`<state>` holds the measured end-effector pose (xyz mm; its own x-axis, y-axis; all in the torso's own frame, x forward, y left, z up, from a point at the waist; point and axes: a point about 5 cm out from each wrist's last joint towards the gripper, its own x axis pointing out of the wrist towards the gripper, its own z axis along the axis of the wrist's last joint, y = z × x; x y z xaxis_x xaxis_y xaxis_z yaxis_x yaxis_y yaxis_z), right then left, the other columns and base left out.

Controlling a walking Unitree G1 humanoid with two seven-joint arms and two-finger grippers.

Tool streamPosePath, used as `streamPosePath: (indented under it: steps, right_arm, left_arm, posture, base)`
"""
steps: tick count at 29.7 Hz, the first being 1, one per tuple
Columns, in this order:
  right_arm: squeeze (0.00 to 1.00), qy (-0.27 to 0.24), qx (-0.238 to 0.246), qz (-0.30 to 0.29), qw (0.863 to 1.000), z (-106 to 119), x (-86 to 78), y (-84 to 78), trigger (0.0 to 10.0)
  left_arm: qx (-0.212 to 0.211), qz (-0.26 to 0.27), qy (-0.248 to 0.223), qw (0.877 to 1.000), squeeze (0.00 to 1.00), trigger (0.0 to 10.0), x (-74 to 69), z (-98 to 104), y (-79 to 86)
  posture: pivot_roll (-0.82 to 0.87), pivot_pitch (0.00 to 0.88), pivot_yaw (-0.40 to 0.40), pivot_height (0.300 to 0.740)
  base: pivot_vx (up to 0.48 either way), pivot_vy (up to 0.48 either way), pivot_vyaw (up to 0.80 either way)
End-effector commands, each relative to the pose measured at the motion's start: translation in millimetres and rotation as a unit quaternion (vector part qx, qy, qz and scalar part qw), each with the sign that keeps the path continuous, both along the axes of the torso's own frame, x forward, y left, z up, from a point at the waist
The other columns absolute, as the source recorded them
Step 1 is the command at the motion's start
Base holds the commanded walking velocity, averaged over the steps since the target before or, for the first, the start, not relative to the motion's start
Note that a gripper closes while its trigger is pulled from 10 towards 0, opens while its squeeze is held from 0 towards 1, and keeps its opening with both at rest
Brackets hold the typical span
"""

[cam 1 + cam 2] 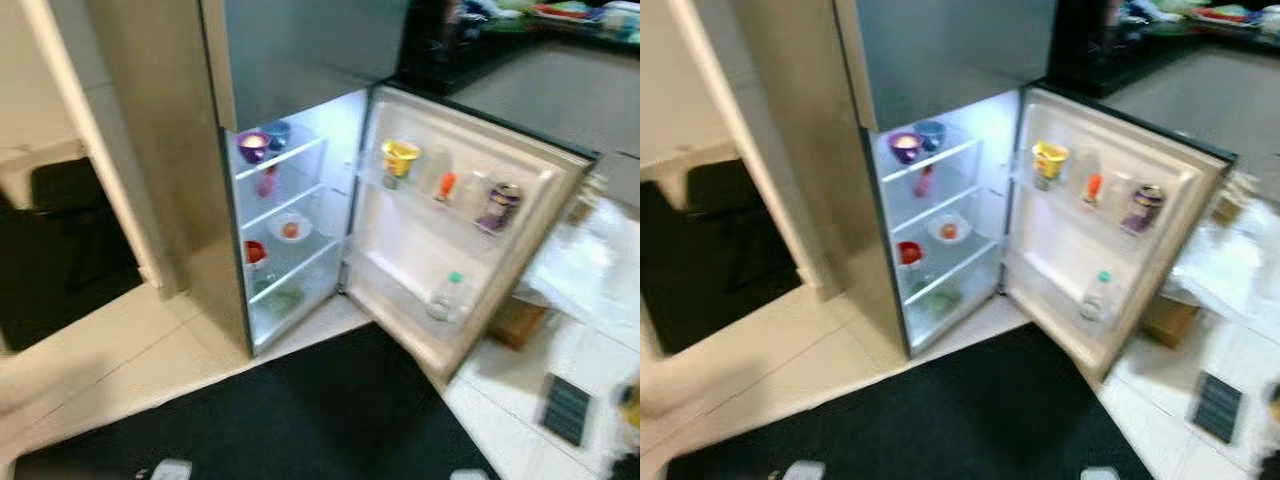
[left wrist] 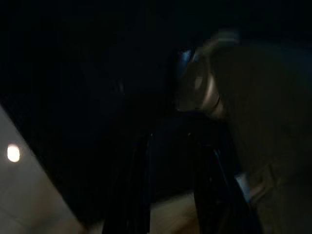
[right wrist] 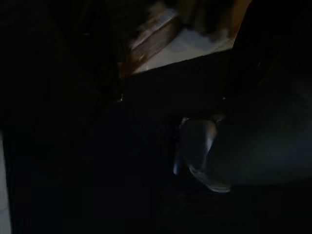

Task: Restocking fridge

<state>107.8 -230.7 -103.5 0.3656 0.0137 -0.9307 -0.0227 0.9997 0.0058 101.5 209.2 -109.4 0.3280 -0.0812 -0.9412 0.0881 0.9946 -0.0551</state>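
I see the fridge (image 1: 300, 150) standing ahead of me with its lower door (image 1: 460, 220) swung wide open to my right, interior lit. Inside the fridge, top shelf holds a purple bowl (image 1: 253, 146) with a blue bowl (image 1: 279, 131) just beside it, deeper in. Below that shelf hangs something pinkish-red (image 1: 266, 181), too blurred to name. Next shelf down has a white plate (image 1: 289, 228) with an orange item on it, and a red container (image 1: 255, 252) nearer the fridge's front edge. Bottom compartment shows something green (image 1: 282, 299), can't tell what. On the open door, upper rack carries a yellow tub (image 1: 399, 160), a small bottle with an orange cap (image 1: 445, 187), and a dark purple can (image 1: 498, 207) farthest from the hinge. Lower rack of the door holds a clear bottle with a green cap (image 1: 447, 296). A black mat (image 1: 300, 420) lies on the floor in front of the fridge. Beyond the door's outer edge sit a cardboard box (image 1: 518, 322), white plastic bags (image 1: 590, 270) and a dark flat item (image 1: 566, 408) on the tiles. Left gripper (image 2: 170, 195) hangs in the dark, its two black fingers (image 2: 137, 195) spread apart and nothing between them. Right wrist view is very dark; I can't tell how the right gripper stands.
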Motion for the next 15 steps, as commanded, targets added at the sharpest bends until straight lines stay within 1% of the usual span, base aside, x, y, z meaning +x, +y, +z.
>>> streamPosePath:
  steps: [1, 3, 15]
  right_arm:
    - [0.0, 0.003, 0.003, -0.006, 1.0, -1.0, -2.8, 0.9, 10.0]
    - [0.0, 0.001, 0.003, -0.006, 1.0, -0.8, -2.6, 0.6, 10.0]
    - [0.0, -0.001, -0.003, -0.005, 1.0, 0.5, -0.6, -2.9, 10.0]
  left_arm:
    - [-0.021, -0.009, 0.009, 1.0, 0.0, 10.0, -3.2, -2.8, -13.2]
    - [-0.022, -0.009, 0.009, 1.0, 0.0, 10.0, -3.0, -2.8, -13.8]
    - [-0.021, -0.015, 0.006, 1.0, 0.0, 10.0, -0.6, -2.2, -14.0]
  posture:
    - [0.04, 0.0, -0.023, 0.74]
    - [0.04, 0.0, -0.023, 0.74]
    - [0.03, 0.0, -0.027, 0.74]
  base:
    - [0.0, -0.416, 0.46]
    - [0.0, -0.414, 0.46]
    - [0.0, -0.411, 0.0]
